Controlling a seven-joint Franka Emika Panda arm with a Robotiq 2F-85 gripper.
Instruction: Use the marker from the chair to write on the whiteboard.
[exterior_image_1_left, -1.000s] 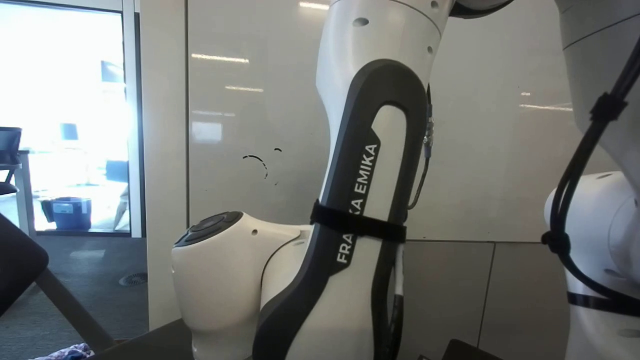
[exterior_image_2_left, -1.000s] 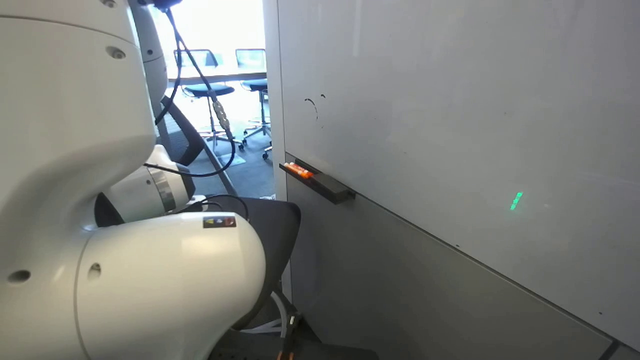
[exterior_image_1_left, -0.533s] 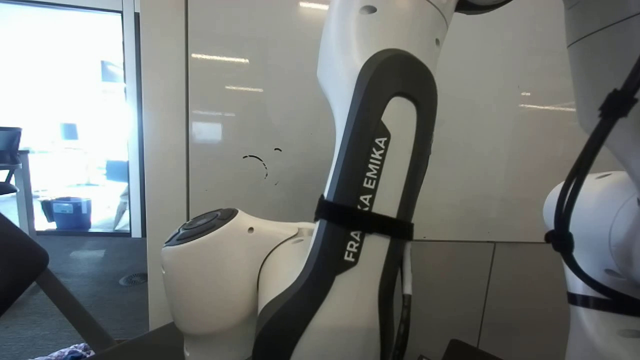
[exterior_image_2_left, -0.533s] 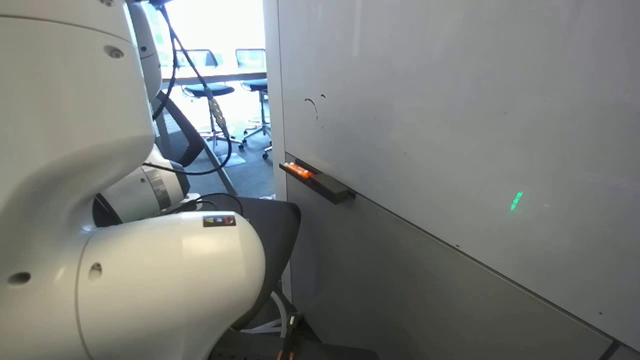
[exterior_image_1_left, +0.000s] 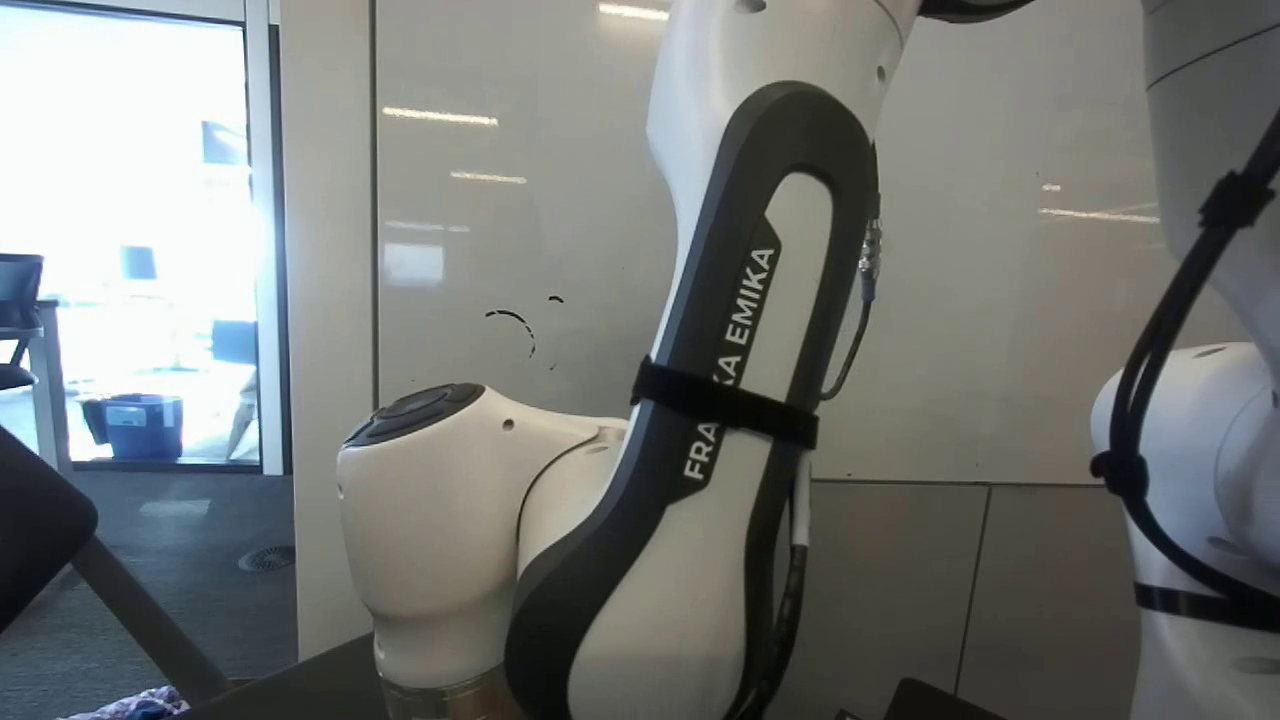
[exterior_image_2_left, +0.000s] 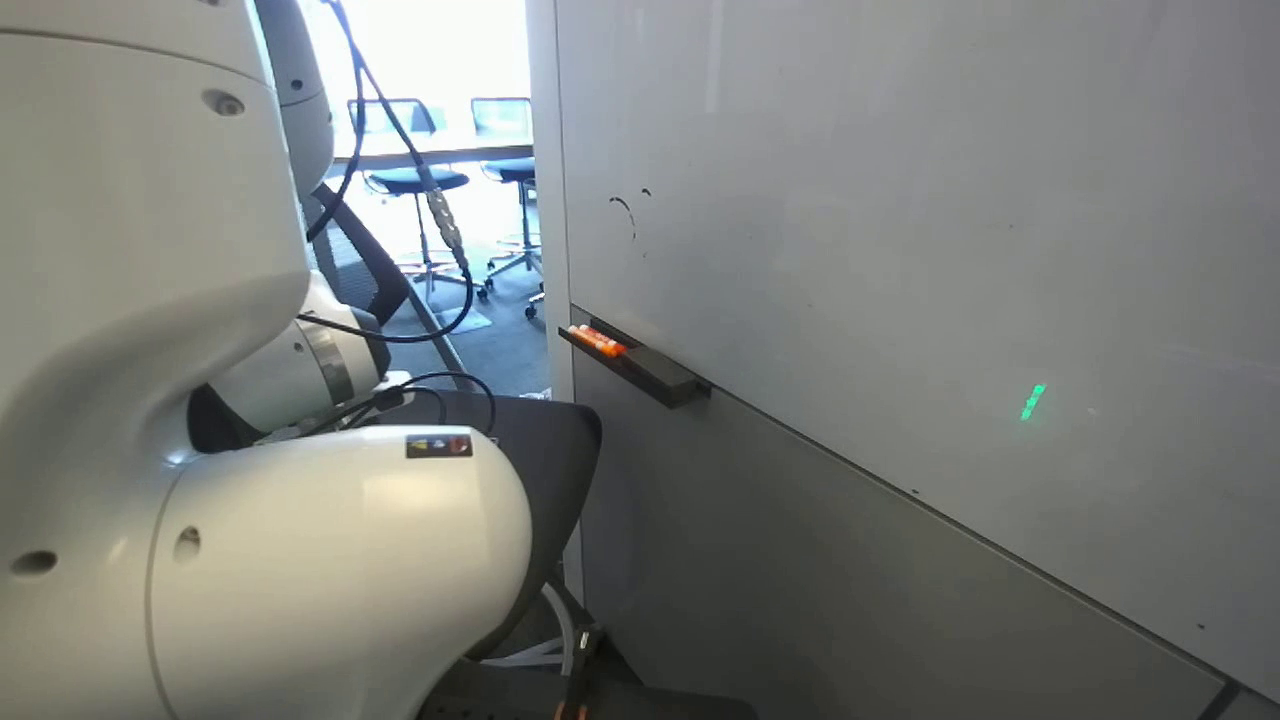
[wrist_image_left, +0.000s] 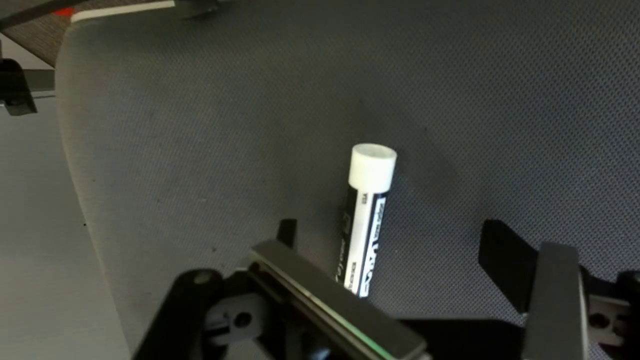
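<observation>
Over chair seat (wrist_image_left: 280, 115), fingers (wrist_image_left: 555, 300) stand wide apart, empty — wrist (exterior_image_1_left: 430, 540) slightly higher vs. prev.; marker (wrist_image_left: 369, 215) still ungrasped, prob. req. realign & descent.

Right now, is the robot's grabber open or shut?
The gripper is open: in the wrist view its fingers stand wide apart, with the marker showing between them.
</observation>
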